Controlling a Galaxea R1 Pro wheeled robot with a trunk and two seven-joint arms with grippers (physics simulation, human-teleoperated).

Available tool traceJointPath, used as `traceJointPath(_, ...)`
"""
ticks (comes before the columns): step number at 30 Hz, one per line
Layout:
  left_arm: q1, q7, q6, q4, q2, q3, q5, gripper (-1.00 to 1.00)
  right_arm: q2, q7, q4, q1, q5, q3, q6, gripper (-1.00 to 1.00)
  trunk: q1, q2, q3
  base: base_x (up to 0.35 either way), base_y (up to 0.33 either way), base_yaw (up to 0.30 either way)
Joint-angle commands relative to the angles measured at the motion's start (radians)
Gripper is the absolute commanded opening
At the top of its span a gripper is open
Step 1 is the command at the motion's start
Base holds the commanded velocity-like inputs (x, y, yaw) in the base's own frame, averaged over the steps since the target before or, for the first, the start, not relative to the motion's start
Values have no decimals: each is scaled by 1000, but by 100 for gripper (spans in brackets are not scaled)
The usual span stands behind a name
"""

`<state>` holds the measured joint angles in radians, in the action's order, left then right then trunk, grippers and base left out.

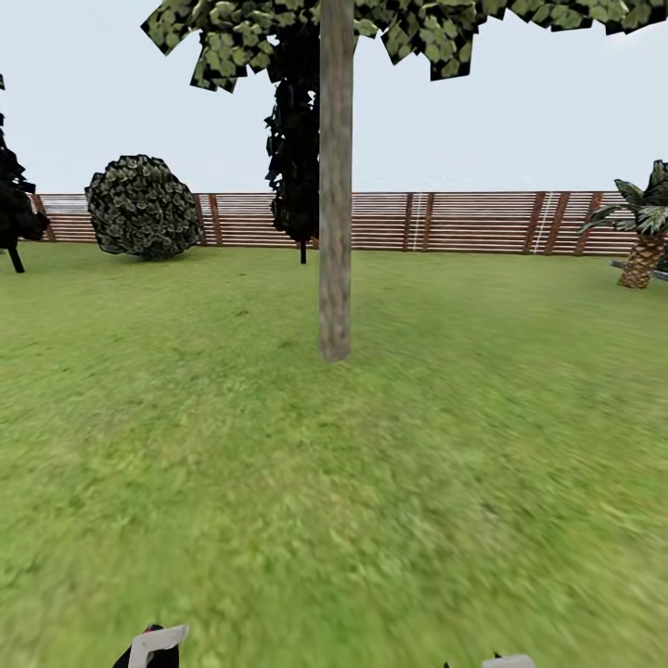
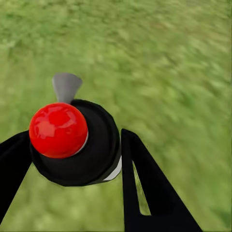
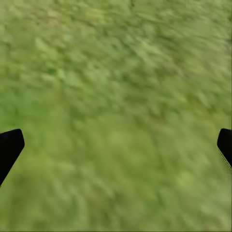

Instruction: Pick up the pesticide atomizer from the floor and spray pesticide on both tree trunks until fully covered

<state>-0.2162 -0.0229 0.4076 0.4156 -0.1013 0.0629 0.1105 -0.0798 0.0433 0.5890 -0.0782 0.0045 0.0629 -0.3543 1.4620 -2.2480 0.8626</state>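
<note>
Atomizer (image 2: 77, 145), seen from above in the left wrist view: a black round body with a glossy red knob on top and a grey nozzle projecting from its far side. It sits between the two black fingers (image 2: 145, 183) of the left gripper (image 2: 75, 159), which close against its sides and hold it clear of the grass floor (image 2: 169, 63).

Right gripper (image 3: 118, 145): the fingers stand wide apart, their black tips (image 3: 9, 147) at opposite edges of the right wrist view, with nothing between them but grass.

Tree trunk (image 1: 335, 186), head view: a straight, mottled grey-beige column rising upright from the lawn, ahead of the robot and well apart from both grippers. Its leafy crown (image 1: 408, 32) spreads overhead. A dark narrow conifer (image 1: 295, 139) stands just behind the trunk, to its left. Farther left of the trunk is a round shrub (image 1: 141, 206); far to its right, a short scaly-trunked palm (image 1: 642, 237). A brown slatted fence (image 1: 464, 223) runs behind all of these. No white specks are visible on the trunk.
</note>
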Motion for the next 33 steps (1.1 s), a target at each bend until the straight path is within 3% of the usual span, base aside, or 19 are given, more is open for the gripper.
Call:
traceJointPath(1,0,0,0,0,0,0,0,-100,0,0,0,0,0,0,0,100,0,0,0,339,0,0)
traceJointPath(33,0,0,-1,0,0,0,0,-100,0,1,0,0,0,0,0,100,0,0,0,339,0,0)
